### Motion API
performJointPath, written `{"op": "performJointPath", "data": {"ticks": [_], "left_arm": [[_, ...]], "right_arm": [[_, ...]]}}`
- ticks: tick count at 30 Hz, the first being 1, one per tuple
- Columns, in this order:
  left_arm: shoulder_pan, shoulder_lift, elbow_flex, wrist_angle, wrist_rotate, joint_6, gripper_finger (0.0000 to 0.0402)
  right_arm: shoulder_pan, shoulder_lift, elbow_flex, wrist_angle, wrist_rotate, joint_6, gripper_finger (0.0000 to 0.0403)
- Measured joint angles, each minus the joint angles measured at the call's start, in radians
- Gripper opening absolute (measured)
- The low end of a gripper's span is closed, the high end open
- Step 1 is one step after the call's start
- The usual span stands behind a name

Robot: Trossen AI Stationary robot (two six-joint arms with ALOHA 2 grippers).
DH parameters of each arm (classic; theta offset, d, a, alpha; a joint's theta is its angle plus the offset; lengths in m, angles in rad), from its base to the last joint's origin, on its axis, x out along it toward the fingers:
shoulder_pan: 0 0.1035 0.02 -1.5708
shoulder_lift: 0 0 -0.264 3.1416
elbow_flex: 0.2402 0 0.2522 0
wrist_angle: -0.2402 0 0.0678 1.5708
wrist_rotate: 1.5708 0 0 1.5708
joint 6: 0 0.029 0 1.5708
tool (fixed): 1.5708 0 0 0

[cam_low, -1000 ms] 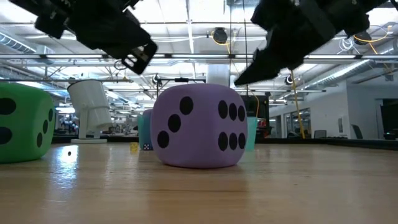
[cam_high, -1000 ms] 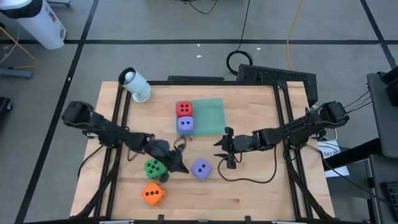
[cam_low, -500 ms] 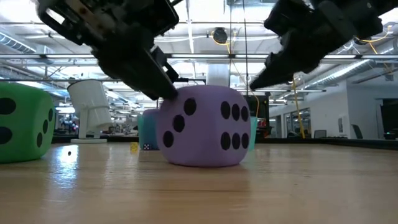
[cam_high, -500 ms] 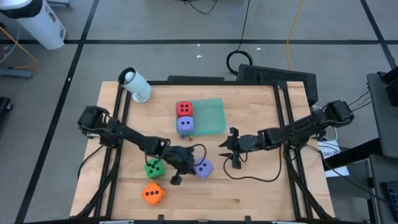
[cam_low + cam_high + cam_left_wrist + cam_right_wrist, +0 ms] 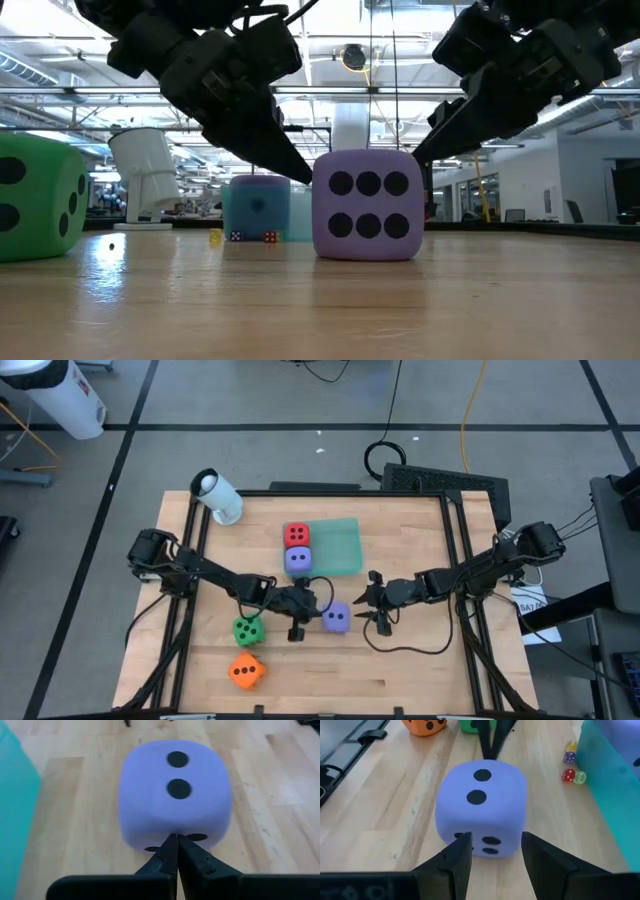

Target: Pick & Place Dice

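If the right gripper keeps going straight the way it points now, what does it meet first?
Most likely the loose purple-blue die, lying directly ahead of the open right gripper. The shut left gripper sits just behind that die, on its far side.

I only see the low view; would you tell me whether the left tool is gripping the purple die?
Observer: No, the left tool is shut, its tips at the side of the loose purple-blue die.
Operator: And the right tool?
Observer: The right tool is open, that die just ahead of it.
Operator: What sits on the tray?
Observer: A red die and a second purple-blue die on the teal tray.
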State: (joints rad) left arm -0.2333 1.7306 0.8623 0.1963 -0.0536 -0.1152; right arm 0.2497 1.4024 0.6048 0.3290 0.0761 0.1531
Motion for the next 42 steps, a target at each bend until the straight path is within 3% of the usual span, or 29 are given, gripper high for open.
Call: {"op": "performJointPath", "data": {"ticks": [9,15,18,24,30,36,42], "left_arm": [[-0.019,-0.071,0.000,-0.044,0.084,0.007,0.0014],[-0.084,-0.252,0.000,-0.186,-0.093,0.008,0.0006],[-0.131,-0.342,0.000,-0.259,-0.217,-0.012,0.0008],[-0.221,-0.417,0.000,-0.411,-0.429,-0.078,0.0006],[-0.257,-0.419,-0.001,-0.449,-0.477,-0.091,0.0007],[-0.247,-0.422,-0.001,-0.421,-0.540,-0.114,0.0007],[-0.237,-0.535,-0.013,-0.373,-0.565,-0.045,0.0004]], "right_arm": [[0.001,-0.011,0.000,0.157,0.084,-0.123,0.0153],[0.004,-0.021,0.009,0.223,0.161,-0.191,0.0169],[0.009,-0.020,0.081,0.116,0.163,-0.168,0.0207],[0.038,-0.015,0.335,-0.324,0.163,-0.079,0.0305],[0.099,-0.005,0.418,-0.410,0.128,-0.079,0.0390],[0.112,-0.004,0.420,-0.440,0.125,0.085,0.0398],[0.098,0.024,0.452,-0.516,0.128,0.138,0.0399]]}}
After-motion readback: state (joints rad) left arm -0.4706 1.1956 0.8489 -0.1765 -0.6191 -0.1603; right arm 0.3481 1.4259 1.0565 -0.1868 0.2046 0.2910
